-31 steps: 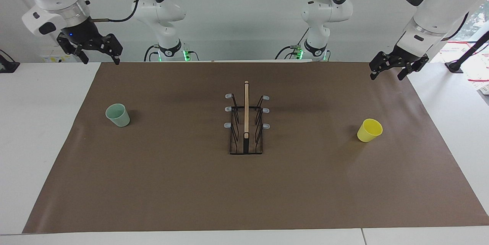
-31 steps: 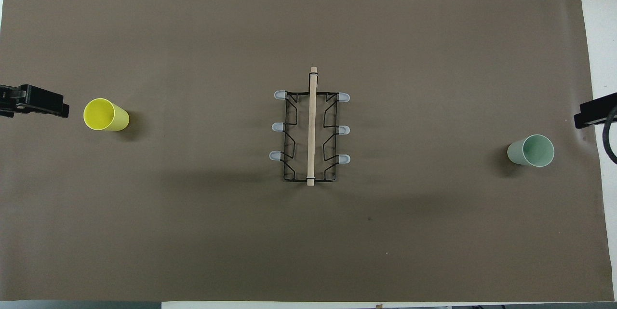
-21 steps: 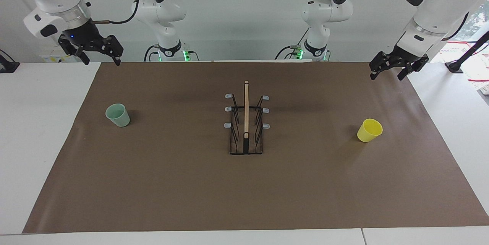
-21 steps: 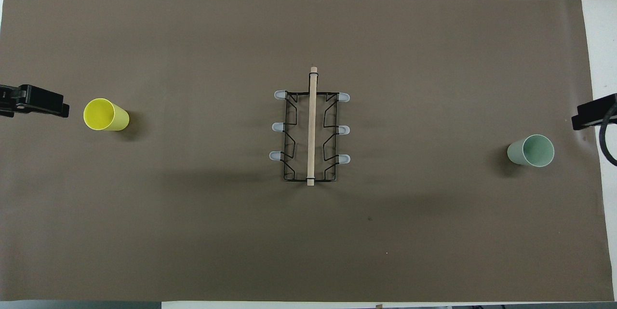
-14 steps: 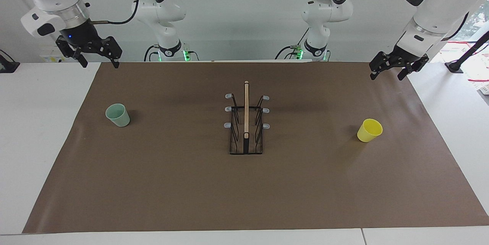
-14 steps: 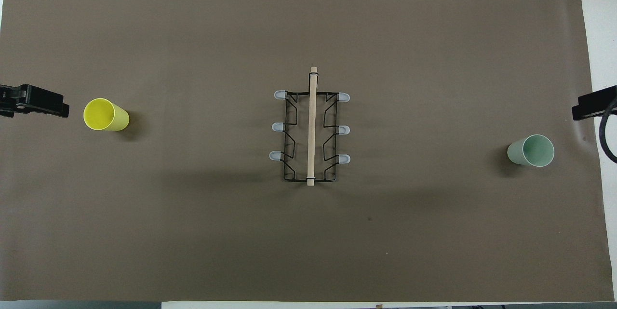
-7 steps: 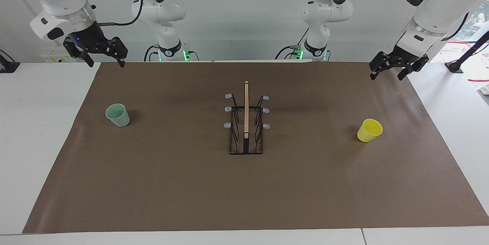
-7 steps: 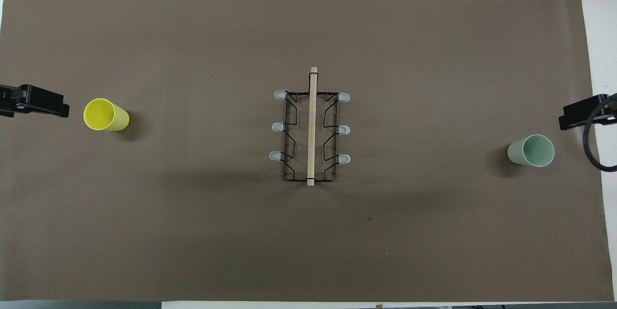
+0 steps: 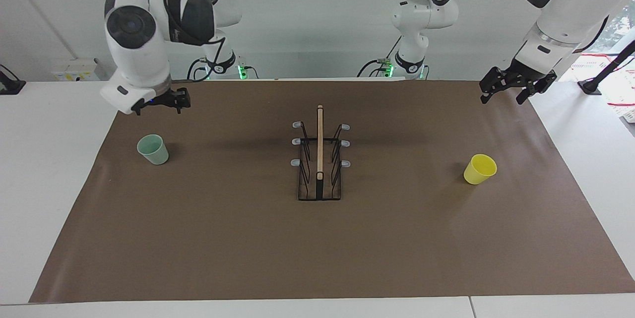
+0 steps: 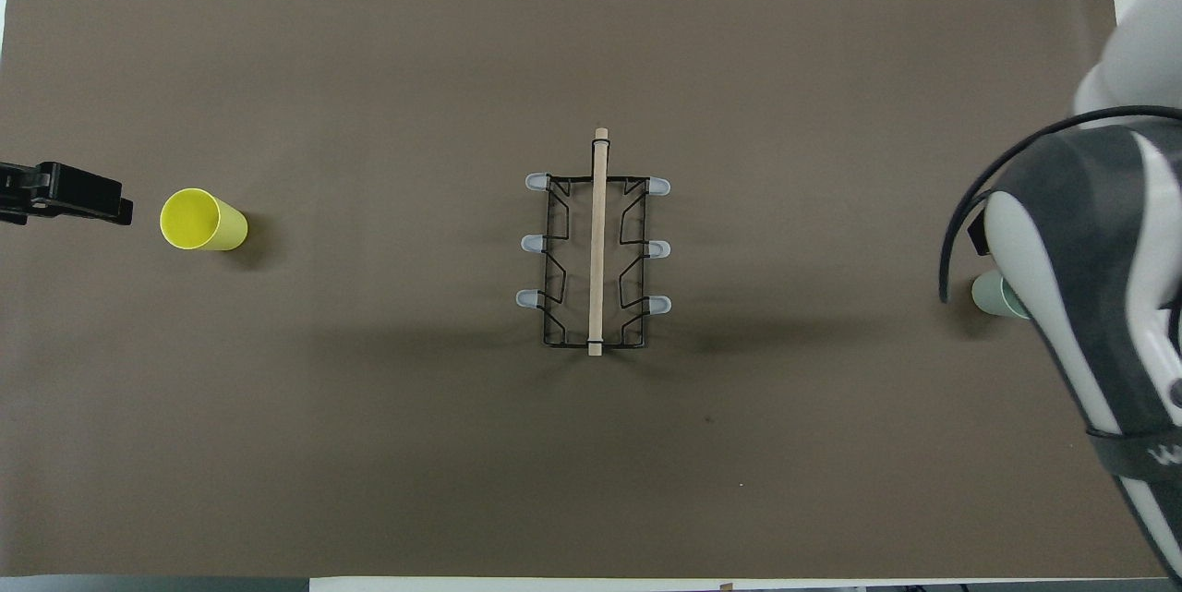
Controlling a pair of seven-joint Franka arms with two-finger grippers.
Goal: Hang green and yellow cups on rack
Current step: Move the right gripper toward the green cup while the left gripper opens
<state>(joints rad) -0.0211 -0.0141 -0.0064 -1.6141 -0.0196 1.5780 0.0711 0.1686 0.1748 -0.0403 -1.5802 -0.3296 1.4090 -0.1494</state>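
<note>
Right end effector [image 9: 159,104]: here I come. This arm has swung in from the edge of the surface [image 9: 49,169] and dropped somewhat, still high over the brown mat [image 9: 223,238]. Whether the fingers are spread or closed, I cannot tell from here.
Green cup [image 9: 153,149]: upright on the mat, untouched, about 6 o'clock from my right end effector in the facing view. From overhead my arm now covers about half of it.
Rack [image 9: 319,159]: mid-mat, all six prongs bare, hasn't budged. The green cup is at its 9 o'clock in the facing view.
Yellow cup [image 9: 479,169]: at the rack's 3 o'clock, same spot as before, standing alone.
Left end effector [image 9: 513,92]: fingers released and empty, waiting over the mat's corner, roughly 1 o'clock from the yellow cup.
Meaning: I judge the green cup pick-up is starting. Nothing is hung yet.
</note>
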